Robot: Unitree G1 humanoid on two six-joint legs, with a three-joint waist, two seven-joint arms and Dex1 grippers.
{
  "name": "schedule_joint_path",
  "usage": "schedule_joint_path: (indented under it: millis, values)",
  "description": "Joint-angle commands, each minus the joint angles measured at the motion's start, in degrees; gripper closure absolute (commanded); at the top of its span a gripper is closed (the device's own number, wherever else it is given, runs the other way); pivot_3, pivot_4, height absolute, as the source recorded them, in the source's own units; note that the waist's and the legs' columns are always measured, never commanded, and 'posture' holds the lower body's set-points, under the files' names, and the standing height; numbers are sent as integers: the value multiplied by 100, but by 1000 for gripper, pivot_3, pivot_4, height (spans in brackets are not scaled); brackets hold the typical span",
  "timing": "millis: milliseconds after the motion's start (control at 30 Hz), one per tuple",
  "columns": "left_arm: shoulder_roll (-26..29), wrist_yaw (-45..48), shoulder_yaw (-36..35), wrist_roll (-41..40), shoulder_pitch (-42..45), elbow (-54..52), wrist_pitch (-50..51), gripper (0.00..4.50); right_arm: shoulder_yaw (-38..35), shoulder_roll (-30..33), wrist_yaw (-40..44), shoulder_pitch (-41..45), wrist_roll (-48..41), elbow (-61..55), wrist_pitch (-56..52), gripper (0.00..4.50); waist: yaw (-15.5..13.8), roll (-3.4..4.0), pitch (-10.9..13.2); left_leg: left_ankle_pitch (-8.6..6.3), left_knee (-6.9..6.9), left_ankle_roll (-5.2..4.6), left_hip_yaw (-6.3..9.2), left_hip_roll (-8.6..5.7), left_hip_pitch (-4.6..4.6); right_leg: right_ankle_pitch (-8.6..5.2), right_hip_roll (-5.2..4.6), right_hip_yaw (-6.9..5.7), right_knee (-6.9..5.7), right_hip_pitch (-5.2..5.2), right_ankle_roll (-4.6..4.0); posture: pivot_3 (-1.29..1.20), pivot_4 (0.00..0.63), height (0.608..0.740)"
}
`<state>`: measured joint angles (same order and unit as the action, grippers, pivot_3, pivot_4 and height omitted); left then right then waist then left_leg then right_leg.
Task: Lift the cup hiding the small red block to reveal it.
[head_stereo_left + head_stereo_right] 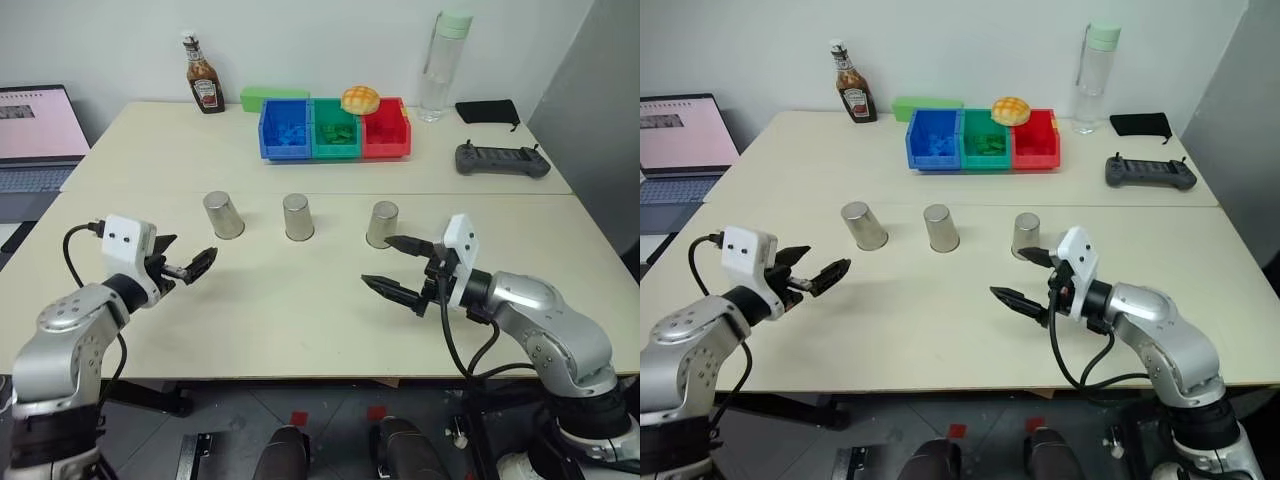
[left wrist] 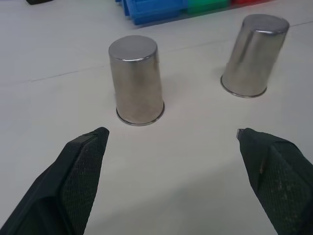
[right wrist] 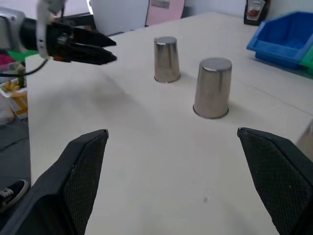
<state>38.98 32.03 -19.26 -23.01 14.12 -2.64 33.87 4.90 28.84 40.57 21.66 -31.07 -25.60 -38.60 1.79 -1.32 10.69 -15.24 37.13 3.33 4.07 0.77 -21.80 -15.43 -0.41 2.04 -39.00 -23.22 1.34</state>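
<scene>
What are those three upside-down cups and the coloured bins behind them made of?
Cups: probably steel, with a brushed silvery sheen and soft reflections. Bins: likely moulded plastic, in solid blue, green and red with a slight gloss.

Three cups in a row across the table (image 1: 300, 320): left cup (image 1: 222, 215) just ahead of the left gripper (image 1: 185, 262), middle cup (image 1: 297, 217) ahead and to its right, right cup (image 1: 382, 224) just ahead-left of the right gripper (image 1: 395, 266). Three bins (image 1: 334, 130) side by side farther back, beyond the cups. Bottle (image 1: 205, 75) behind-left of the bins, controller (image 1: 502, 160) to their right.
</scene>
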Motion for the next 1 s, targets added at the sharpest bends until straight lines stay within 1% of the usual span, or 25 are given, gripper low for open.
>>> schedule_joint_path:
  millis: [33,133,267,467,633,800,1000]
  values:
    - [110,203,274,234,543,596,-385,31,189,51,229,352,-258,-231,-279,0,0,-2,-1,0,-1,0,0,0,-1,0,0,0,2,0,0,0,150,740]
    - [112,322,485,386,915,1013,-599,31,411,133,303,544,-198,-265,-436,0,0,-2,-1,0,-2,0,1,-1,-6,1,-3,-2,3,-4,-1,0,150,740]
    - [18,423,707,556,1406,1580,-837,31,649,140,295,610,-6,-221,-350,0,0,-3,-1,0,-3,0,1,-3,-8,1,-5,-4,2,-6,-1,0,150,740]
    - [-154,423,948,803,1890,2232,-1124,31,722,119,319,541,76,-242,-310,0,1,-3,-1,0,-1,0,2,-4,-9,1,-6,-4,1,-6,-1,0,150,740]
    - [-281,293,1013,968,2297,2823,-1282,31,736,102,325,567,97,-233,-313,0,2,-3,-1,0,0,0,6,-3,-9,1,-6,-11,-2,-6,-1,0,150,740]
    - [-382,200,934,987,2425,2960,-1324,31,727,92,303,596,87,-258,-362,0,4,-3,-1,0,0,0,5,-4,-9,1,-6,-9,-1,-6,-1,0,150,740]
    - [-371,72,788,941,2270,2748,-1290,31,689,115,304,587,51,-277,-409,0,3,-3,-1,0,0,0,7,-4,-10,1,-7,-10,-1,-6,-1,0,150,740]
